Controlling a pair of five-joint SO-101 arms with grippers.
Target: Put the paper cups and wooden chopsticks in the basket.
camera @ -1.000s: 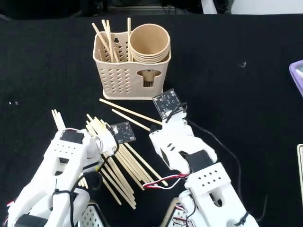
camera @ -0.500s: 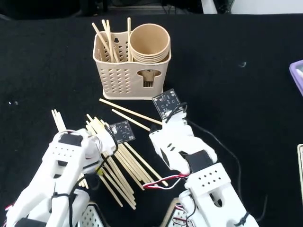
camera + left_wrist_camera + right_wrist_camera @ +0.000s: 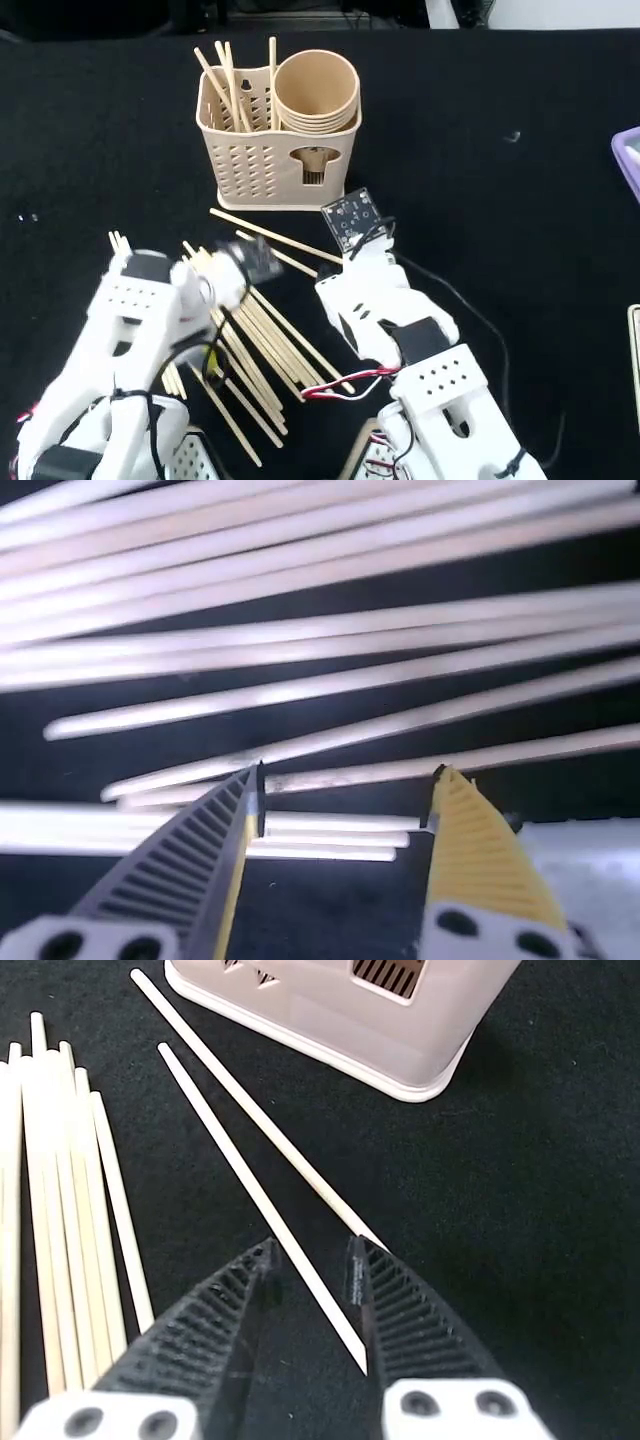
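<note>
Paper cups [image 3: 316, 90] nested in basket [image 3: 260, 165]; purple container [image 3: 628, 160] seen at table [image 3: 500, 220] edge. Chopstick pile [image 3: 262, 345] laid diagonally under released left hand [image 3: 345, 780]. Two chopsticks [image 3: 272, 232] slanted before basket, one straddled by released right hand [image 3: 310, 1255].

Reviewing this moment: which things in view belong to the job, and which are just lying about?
Job:
- basket
- paper cups, stacked in it
- upright chopsticks, in it
- loose chopsticks, lying in front of it

Lying about:
- purple object, right edge
- pale object, right edge

Basket [image 3: 262, 160] beige, perforated — paper cups [image 3: 316, 90] tan; chopsticks [image 3: 60, 1210] pale wood; table [image 3: 500, 200] black.
</note>
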